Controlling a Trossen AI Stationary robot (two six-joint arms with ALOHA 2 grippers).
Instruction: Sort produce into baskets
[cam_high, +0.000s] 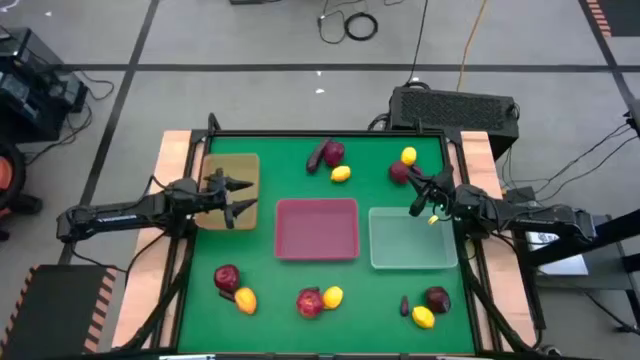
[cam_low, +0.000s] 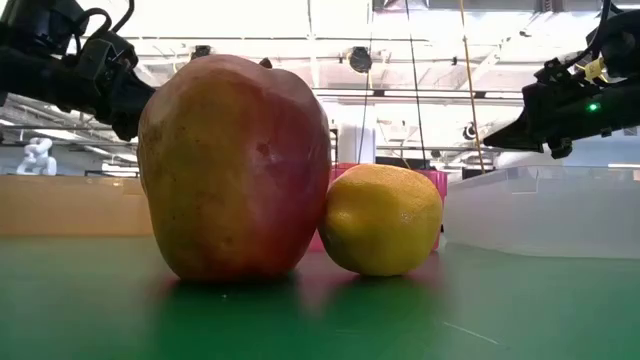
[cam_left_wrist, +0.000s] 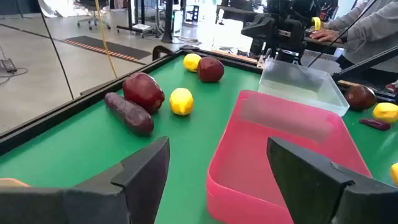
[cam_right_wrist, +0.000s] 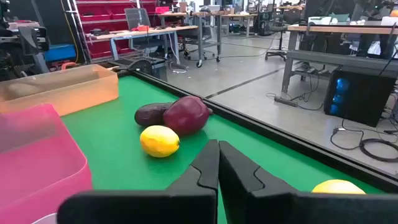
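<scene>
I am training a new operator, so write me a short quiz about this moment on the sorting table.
1. How many things lie in the pink tray?
2. The left gripper hangs over: A the tan tray; B the pink tray; C no tray.
3. True or false: the fingers of the right gripper are shut with nothing between them.
Key: 1 zero; 2 A; 3 true.

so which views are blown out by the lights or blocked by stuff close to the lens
Low view: the ceiling lights behind are washed out to white, and an apple and a lemon loom close, hiding much of the table. Left wrist view: the left gripper fills the bottom, open. Right wrist view: the right gripper, shut, covers the foreground. High view: even light, nothing blocked.
</scene>
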